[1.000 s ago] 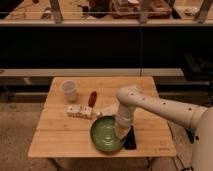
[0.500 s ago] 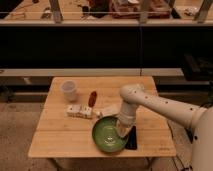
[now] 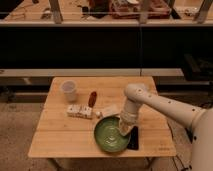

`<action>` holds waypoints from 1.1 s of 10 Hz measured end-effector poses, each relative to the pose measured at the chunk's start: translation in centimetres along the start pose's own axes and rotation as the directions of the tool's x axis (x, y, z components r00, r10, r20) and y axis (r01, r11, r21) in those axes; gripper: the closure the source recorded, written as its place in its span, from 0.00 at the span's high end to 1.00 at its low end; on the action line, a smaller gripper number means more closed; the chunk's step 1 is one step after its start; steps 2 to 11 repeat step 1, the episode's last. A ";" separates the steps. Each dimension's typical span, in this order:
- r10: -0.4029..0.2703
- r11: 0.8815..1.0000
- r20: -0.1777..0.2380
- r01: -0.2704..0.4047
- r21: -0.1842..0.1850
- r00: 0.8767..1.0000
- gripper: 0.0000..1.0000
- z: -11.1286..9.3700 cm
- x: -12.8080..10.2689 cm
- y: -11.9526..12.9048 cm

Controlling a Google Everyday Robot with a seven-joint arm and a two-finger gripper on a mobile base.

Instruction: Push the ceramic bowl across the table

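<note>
Green ceramic bowl (image 3: 111, 135) (pale markings); white pincer (image 3: 124, 131) inside.

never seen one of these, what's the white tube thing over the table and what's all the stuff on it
The white tube is a robot's single arm, reaching in from the right. The one picture looks down on the scene from in front of the table and above it; where the camera is mounted is not known. At the arm's end is its tool, a two-finger grabber, lowered at the right side of a green bowl. The bowl sits near the front edge of a small wooden table. Also on the table: a white cup, a small reddish-brown item, some pale packets, and a dark flat object right of the bowl. Nothing appears lifted.
</note>
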 end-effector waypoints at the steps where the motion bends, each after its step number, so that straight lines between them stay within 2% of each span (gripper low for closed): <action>1: 0.000 1.000 0.004 0.000 -0.001 1.000 0.03 -0.1 0.4 0.1; 11: 0.000 1.000 0.004 0.000 -0.001 1.000 0.03 -0.1 0.4 0.1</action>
